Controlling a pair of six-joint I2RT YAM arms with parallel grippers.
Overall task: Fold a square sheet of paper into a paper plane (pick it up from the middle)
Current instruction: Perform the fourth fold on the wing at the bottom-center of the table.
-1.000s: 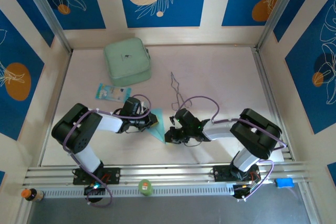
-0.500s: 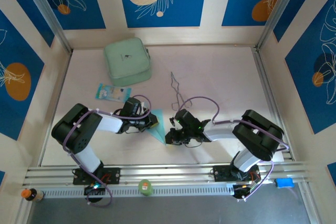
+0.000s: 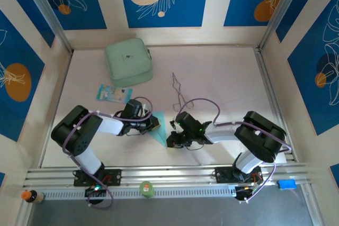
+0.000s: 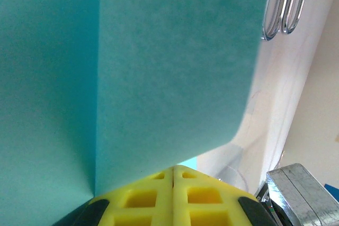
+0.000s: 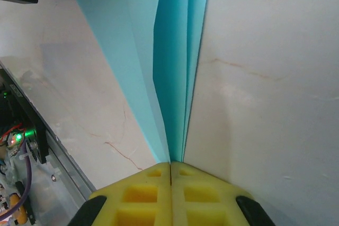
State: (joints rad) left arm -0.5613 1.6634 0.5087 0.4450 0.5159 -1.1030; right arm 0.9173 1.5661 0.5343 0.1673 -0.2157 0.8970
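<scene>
Worktop (image 3: 222,78) has plenty of bare room, and the mint-green case (image 3: 128,62) is well out of the way. The cyan paper plane (image 3: 160,129) sits between the two arms, near the front. The left claw (image 4: 173,169) is clamped on its wide end, the right claw (image 5: 170,162) pinched on the layered ridge. I'd go firm pinch, gentle pull apart, layers flush, so the crease runs straight without tearing.

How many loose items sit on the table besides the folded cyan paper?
3: mint-green rounded case at back left, small blue-and-white printed packet in front of it, metal tongs mid-table. Others may be hidden.
</scene>
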